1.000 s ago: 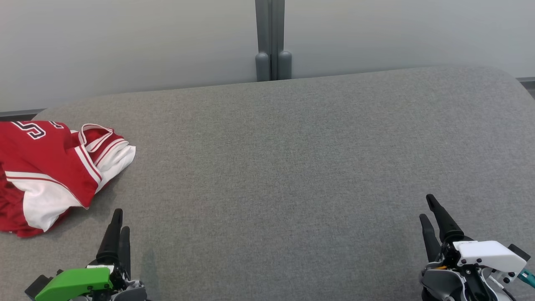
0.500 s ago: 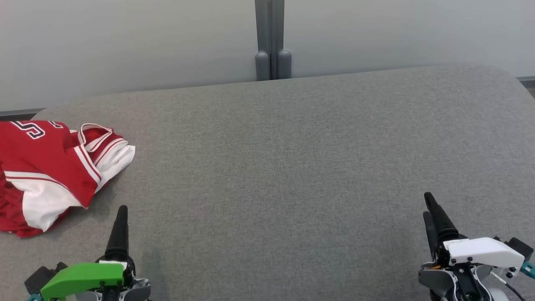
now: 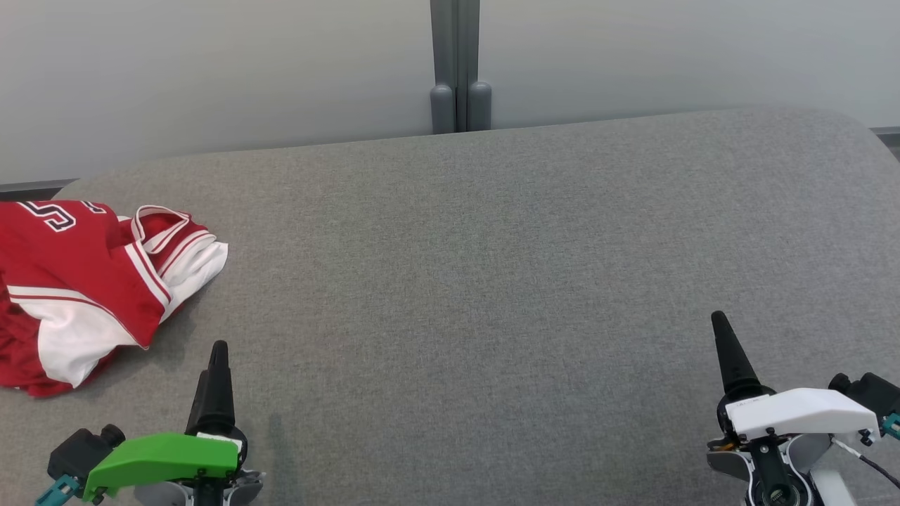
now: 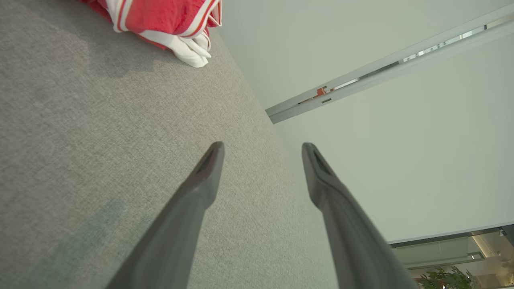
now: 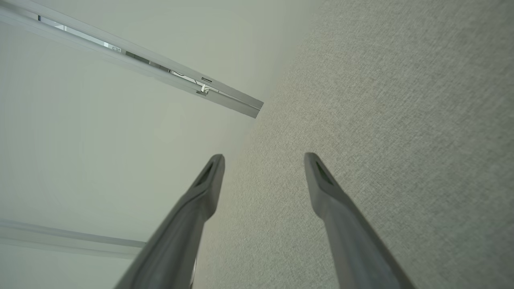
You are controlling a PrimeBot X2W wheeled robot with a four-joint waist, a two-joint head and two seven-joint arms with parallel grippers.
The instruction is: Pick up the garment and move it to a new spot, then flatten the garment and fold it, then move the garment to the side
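Observation:
A crumpled red and white jersey [image 3: 84, 288] with dark numbers lies at the left edge of the grey fabric surface [image 3: 478, 281]; its left part is cut off by the picture's edge. The left wrist view catches its white and red corner [image 4: 168, 24] at the top. My left gripper [image 3: 214, 362], under a green cover, hovers low at the front left, just right of the jersey and apart from it, open with nothing between its fingers [image 4: 261, 150]. At the front right my right gripper [image 3: 724, 337], under a white cover, is open and empty [image 5: 263, 160].
A pale wall runs behind the surface, with a grey vertical post [image 3: 457, 70] at its middle. The surface's rounded far corners show at left and right, and a dark floor strip [image 3: 28, 188] lies behind the left one.
Both wrists have rolled, so each pair of fingers now lines up as one in the head view. The left gripper shifted slightly right, the right gripper slightly up. The jersey has not moved.

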